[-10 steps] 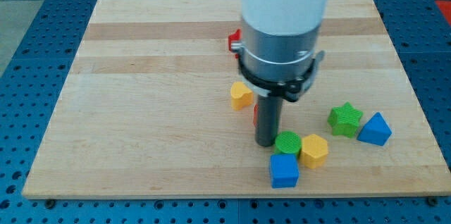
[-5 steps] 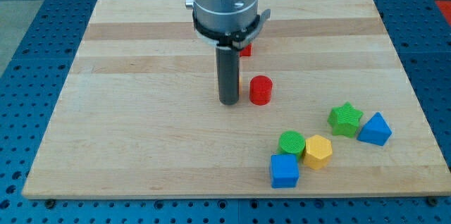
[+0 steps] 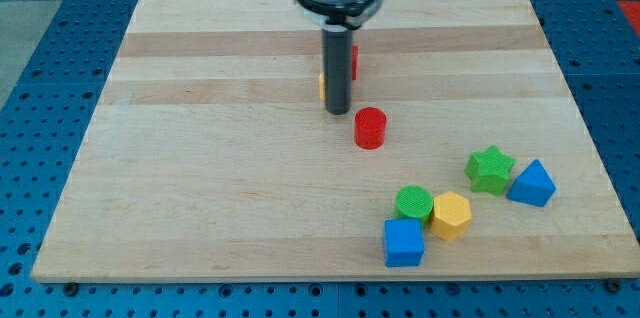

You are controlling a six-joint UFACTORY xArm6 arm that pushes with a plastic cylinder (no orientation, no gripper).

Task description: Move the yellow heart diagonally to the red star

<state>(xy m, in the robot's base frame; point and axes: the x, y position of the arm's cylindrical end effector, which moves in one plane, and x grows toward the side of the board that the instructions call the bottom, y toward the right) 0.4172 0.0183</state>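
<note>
yellow heart point(image 3: 322, 85): almost wholly hidden behind the rod; only a thin yellow sliver shows at the rod's left edge, in the upper middle of the tabletop. Its shape cannot be made out here.
red star point(image 3: 353, 61): also mostly hidden; a narrow red strip shows at the rod's right edge, a little nearer the view's top than the yellow sliver. Its shape cannot be made out here.
my tip point(image 3: 338, 112): rests on the tabletop just below the yellow sliver and the red strip, with both blocks behind the rod; whether it touches either cannot be told.
jaws: there are none, the arm ends in a plain dark rod that holds nothing.
red cylinder point(image 3: 370, 128): stands just to the lower right of my tip, close but apart from it.
green cylinder point(image 3: 412, 202): lower right area, touching the yellow hexagon on its right.
yellow hexagon point(image 3: 450, 215): between the green cylinder and the tabletop's lower right part.
blue cube point(image 3: 404, 242): just below the green cylinder, nearest the view's bottom.
green star point(image 3: 490, 169): toward the view's right, beside the blue triangle.
blue triangle point(image 3: 532, 184): rightmost block, just right of the green star.
tabletop point(image 3: 200, 158): pale wooden board; its left half carries no blocks.
</note>
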